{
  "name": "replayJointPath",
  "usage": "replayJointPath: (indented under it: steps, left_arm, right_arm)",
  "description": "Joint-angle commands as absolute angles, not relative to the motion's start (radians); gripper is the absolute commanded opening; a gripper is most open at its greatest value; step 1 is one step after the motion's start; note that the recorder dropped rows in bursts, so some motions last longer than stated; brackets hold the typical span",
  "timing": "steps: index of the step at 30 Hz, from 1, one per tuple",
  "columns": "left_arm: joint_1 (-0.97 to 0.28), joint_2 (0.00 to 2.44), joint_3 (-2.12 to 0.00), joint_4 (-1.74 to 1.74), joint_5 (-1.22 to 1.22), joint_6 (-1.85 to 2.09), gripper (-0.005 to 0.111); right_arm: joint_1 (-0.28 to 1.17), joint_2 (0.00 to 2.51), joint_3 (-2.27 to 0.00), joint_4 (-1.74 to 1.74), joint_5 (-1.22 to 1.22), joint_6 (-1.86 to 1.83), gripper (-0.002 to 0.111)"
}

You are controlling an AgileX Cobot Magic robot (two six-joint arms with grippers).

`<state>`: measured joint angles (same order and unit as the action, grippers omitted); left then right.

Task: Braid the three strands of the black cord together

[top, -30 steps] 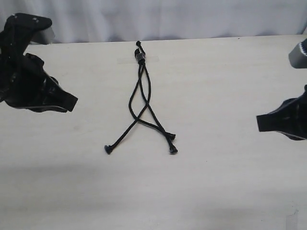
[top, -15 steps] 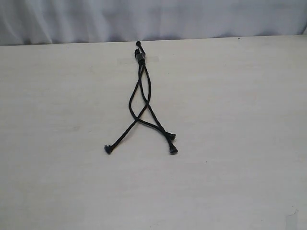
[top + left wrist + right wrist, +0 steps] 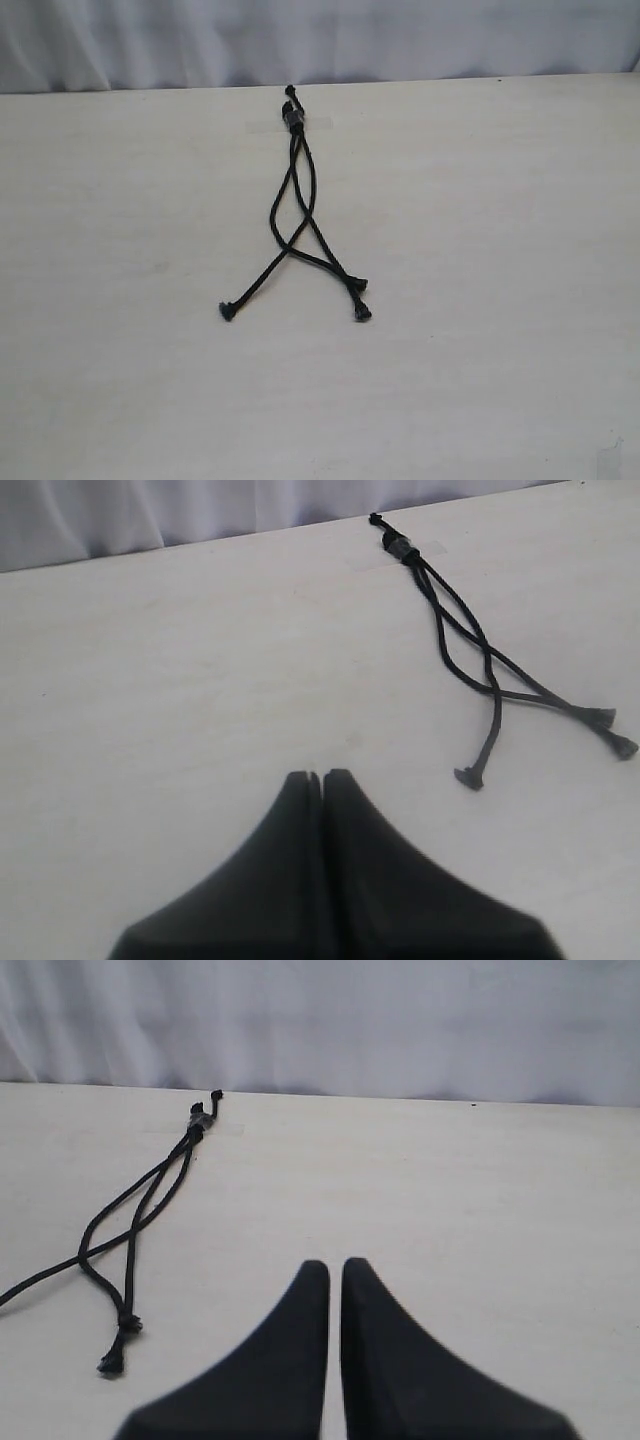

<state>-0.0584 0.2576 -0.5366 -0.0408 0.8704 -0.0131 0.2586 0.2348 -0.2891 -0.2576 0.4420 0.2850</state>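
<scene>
The black cord [image 3: 287,250] lies on the pale table, its bound head [image 3: 291,118] near the far edge. The three strands fan toward the near side and cross more than once. One tip [image 3: 227,311] lies to the left, and two tips [image 3: 362,313] lie close together on the right. Neither gripper shows in the exterior view. In the left wrist view my left gripper [image 3: 322,776] is shut on nothing, well short of the cord [image 3: 487,660]. In the right wrist view my right gripper [image 3: 335,1265] has its fingers almost together, empty, with the cord [image 3: 133,1228] off to one side.
A strip of clear tape [image 3: 262,125] crosses the cord's head and holds it to the table [image 3: 480,300]. A pale wrinkled curtain [image 3: 400,35] hangs behind the table's far edge.
Both arms stood at the left and right edges of the exterior view a second ago and have since drawn back out of it. The cord has not moved.
</scene>
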Motion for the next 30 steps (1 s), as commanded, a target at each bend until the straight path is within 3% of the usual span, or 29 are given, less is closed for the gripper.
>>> replayJointPath:
  steps: [1, 13, 24, 30]
  left_arm:
    - [-0.057, 0.248, -0.533, -0.037, 0.870, -0.020, 0.000]
    - [-0.057, 0.248, -0.533, -0.035, 0.870, -0.020, 0.000]
    - [-0.057, 0.248, -0.533, -0.035, 0.870, -0.020, 0.000]
    - [-0.057, 0.248, -0.533, -0.035, 0.870, -0.022, 0.000]
  right_arm:
    - [0.253, 0.230, -0.285, -0.269, 0.423, 0.288, 0.004]
    - [0.250, 0.161, -0.165, -0.241, 0.408, 0.288, 0.004]
    - [0.024, 0.000, -0.093, -0.047, 0.414, 0.049, 0.004]
    - [-0.022, 0.000, -0.002, 0.014, 0.369, 0.012, 0.004]
